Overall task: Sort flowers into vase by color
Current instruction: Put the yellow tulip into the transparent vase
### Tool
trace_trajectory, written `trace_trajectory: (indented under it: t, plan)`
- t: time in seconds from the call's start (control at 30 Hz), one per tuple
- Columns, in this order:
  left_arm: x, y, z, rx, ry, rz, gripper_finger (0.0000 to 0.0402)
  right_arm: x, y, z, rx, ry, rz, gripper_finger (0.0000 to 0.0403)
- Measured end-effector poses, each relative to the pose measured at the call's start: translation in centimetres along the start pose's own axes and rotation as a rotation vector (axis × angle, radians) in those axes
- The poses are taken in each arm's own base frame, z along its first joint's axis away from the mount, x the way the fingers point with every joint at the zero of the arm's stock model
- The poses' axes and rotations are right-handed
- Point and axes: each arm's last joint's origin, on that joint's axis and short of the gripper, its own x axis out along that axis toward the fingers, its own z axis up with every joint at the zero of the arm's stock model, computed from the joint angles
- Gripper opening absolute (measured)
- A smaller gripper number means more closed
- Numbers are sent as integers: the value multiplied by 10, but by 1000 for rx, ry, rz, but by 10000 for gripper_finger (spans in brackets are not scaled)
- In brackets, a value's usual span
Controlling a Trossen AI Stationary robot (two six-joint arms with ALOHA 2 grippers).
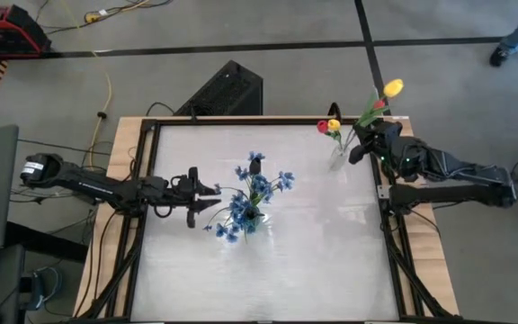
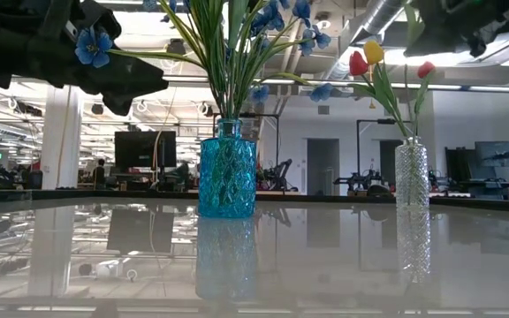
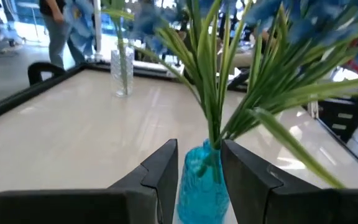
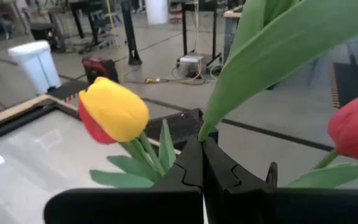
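Note:
Blue flower sprays (image 1: 252, 191) stand in a blue glass vase (image 2: 227, 181) near the table's middle. My left gripper (image 1: 216, 191) hangs open just left of the sprays, above the vase; in its wrist view the vase (image 3: 199, 177) shows between the fingers. A clear vase (image 2: 411, 175) at the far right holds a red tulip (image 2: 358, 64), a yellow tulip (image 2: 374, 51) and another red tulip (image 2: 426, 69). My right gripper (image 1: 358, 148) is shut on a yellow tulip (image 1: 392, 87) above the clear vase (image 1: 338, 158). My right gripper pinches the yellow tulip between its two shut fingers (image 4: 191, 163), well up the stem where a long green leaf (image 4: 211, 121) starts. The leaf rises from the fingertips. The flower is lifted clear of the table; its lower stem runs down into the clear vase.
A raised dark frame (image 1: 387, 216) borders the glossy white table top. The two vases stand apart, with bare table top (image 1: 313, 252) between them and toward the near edge. A black box (image 1: 227, 90) sits on the floor beyond the far edge.

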Motion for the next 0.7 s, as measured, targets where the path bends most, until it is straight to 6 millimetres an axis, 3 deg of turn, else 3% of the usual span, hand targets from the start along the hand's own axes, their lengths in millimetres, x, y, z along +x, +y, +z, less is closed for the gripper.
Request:
trace_trajectory:
  t: [0.47,0.7]
  plan:
    - [1,-1,0,19,-8,6,109,15,0,-24,2,3,-49,17]
    - [1,-1,0,26,-8,6,109,18,3,-30,30,35,-31,51]
